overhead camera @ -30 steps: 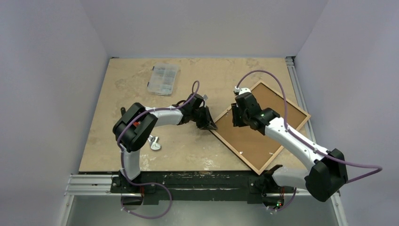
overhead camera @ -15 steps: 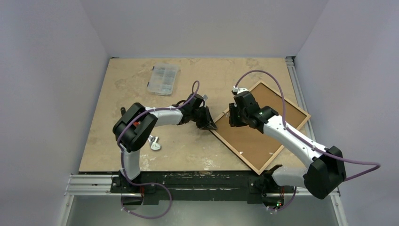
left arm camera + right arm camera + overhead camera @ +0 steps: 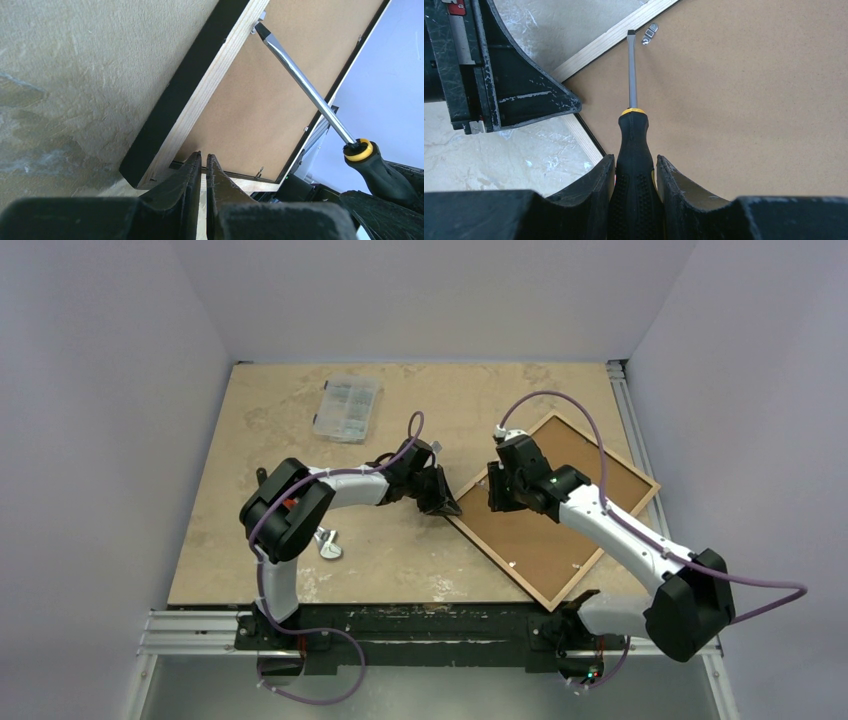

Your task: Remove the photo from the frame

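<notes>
The frame (image 3: 525,540) lies face down at the table's right, brown backing up, and the photo is hidden beneath that backing. My right gripper (image 3: 503,487) (image 3: 634,159) is shut on a screwdriver (image 3: 631,70) with a black handle and a yellow ring. The blade tip sits on the backing just inside the pale wooden edge (image 3: 609,37), beside a small metal tab (image 3: 649,34). My left gripper (image 3: 447,506) (image 3: 203,156) is shut and holds nothing. Its tips are at the frame's left corner (image 3: 150,172). The screwdriver (image 3: 305,85) also crosses the left wrist view.
A clear plastic parts box (image 3: 347,408) stands at the back left. A small metal piece (image 3: 326,545) lies near the left arm's base. Another metal tab (image 3: 259,172) sits on the frame's near edge. An aluminium rail (image 3: 625,405) runs along the table's right side.
The right gripper with the screwdriver has shifted slightly left across the backing toward the frame's edge. The left arm has not moved.
</notes>
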Motion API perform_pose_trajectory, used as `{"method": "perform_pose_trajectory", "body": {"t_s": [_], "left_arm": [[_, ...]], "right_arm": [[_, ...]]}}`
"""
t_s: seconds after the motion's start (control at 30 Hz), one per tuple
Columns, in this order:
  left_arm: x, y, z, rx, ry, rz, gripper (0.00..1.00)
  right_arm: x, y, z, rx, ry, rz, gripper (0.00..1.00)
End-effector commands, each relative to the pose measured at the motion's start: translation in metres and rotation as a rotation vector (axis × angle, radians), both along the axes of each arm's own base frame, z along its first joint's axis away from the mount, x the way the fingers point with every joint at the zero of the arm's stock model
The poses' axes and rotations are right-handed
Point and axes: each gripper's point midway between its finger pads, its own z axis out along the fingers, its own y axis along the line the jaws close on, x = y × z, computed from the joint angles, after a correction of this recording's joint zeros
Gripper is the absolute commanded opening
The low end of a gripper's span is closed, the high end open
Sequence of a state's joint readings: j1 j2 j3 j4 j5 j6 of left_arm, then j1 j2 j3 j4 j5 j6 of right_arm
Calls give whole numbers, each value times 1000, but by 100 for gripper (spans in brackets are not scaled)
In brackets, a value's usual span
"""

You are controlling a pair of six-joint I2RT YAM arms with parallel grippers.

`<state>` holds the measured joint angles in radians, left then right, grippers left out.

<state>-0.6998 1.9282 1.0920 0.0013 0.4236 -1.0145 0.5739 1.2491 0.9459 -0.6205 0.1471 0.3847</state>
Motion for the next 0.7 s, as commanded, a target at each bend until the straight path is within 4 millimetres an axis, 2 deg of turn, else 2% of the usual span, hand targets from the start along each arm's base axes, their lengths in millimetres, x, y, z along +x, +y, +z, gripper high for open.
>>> {"method": "perform_pose_trajectory", "body": {"t_s": [0.0,0.37,0.53,0.67], "left_arm": [[1,5,5,19,-2,8,8],[0,5,4,22,0,5,8],[0,6,5,23,-5,4,7],[0,4,4,20,1,3,7]], "right_arm": [[10,-2,5,-4,-29,-34,0],[6,-5,-7,-28,17,-50,0],[1,-3,3,12,-1,-47,0],[-2,4,1,46,13,-27,0]]}}
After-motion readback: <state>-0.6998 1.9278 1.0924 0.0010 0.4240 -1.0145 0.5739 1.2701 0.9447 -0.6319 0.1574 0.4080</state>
